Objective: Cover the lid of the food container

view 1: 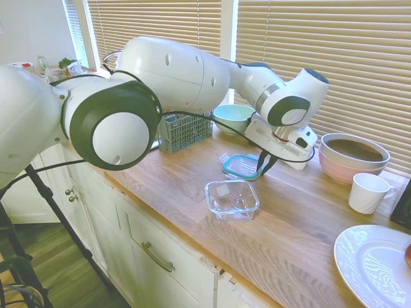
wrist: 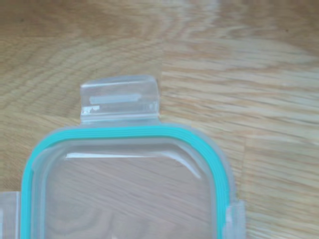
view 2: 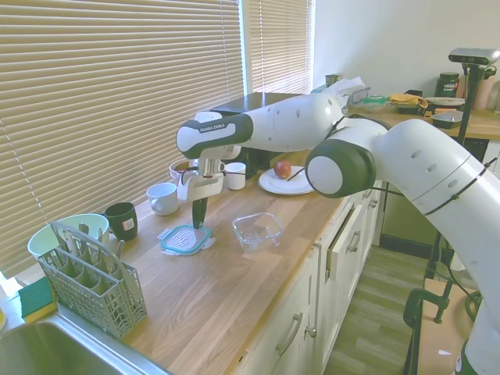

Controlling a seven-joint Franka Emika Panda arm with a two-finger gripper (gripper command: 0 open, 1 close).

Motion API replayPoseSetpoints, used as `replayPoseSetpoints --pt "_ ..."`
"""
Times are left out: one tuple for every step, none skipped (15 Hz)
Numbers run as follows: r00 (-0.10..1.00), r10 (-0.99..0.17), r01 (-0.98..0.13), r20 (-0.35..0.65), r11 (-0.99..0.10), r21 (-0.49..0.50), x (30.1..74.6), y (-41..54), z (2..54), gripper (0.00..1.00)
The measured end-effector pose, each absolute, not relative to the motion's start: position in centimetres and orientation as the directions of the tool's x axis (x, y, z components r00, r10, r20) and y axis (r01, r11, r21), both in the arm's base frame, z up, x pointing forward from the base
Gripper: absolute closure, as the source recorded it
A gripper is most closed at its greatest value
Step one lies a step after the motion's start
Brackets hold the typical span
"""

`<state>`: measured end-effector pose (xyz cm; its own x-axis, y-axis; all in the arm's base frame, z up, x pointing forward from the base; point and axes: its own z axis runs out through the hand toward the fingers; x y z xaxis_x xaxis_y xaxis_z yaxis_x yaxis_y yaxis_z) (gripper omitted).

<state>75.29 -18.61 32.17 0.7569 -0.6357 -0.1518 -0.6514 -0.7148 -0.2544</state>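
**Lid flat on the counter, gripper low over its edge**

Nearest to the camera in the first exterior view, the food container (view 1: 232, 198) sits upright on the wooden counter (view 1: 302, 237), with a white sticker on its clear base. It stands close to the counter's front edge and holds nothing.

Just behind it, a short gap away and not touching, the lid (view 1: 241, 165) lies flat on the wood, its teal rim facing up. The gripper (view 1: 264, 164) points down at the lid's far-right edge, its 2 dark fingers drawn close together so they read as a narrow V. Whether the tips press on the lid or grip its rim cannot be told from either outside view. In the second exterior view the gripper (view 2: 199, 218) stands upright over the lid (view 2: 186, 239), with the container (view 2: 257, 230) to the side. The wrist view shows two rounded corners of the lid (wrist: 129, 184) close up, with 3 clear snap flaps in view, two of them only partly.

Further back stand a pink bowl (view 1: 354, 159) with a grey one nested in it, a white cup (view 1: 368, 192), a light-green bowl (view 1: 233, 117) and a grey cutlery basket (view 1: 184, 131). A white plate (view 1: 372, 266) lies at the right.
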Motion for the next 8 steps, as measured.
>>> replayPoseSetpoints --pt "0.761 -0.633 -0.646 -0.144 -0.719 -0.256 75.4 -18.3 32.6 1.0" --pt "0.764 -0.631 -0.641 -0.133 -0.723 -0.257 75.4 -18.0 33.3 1.0" --pt "0.766 -0.632 -0.639 -0.122 -0.725 -0.258 75.4 -17.8 34.0 1.0" --pt "0.765 -0.633 -0.639 -0.114 -0.725 -0.257 75.3 -17.6 34.8 1.0" --pt "0.766 -0.634 -0.638 -0.107 -0.726 -0.256 75.1 -17.4 35.7 1.0" --pt "0.766 -0.635 -0.637 -0.101 -0.728 -0.254 74.8 -17.3 36.3 1.0" --pt "0.765 -0.637 -0.637 -0.094 -0.728 -0.252 74.5 -17.1 36.8 1.0" --pt "0.765 -0.639 -0.637 -0.087 -0.729 -0.252 74.1 -17.0 37.4 1.0"
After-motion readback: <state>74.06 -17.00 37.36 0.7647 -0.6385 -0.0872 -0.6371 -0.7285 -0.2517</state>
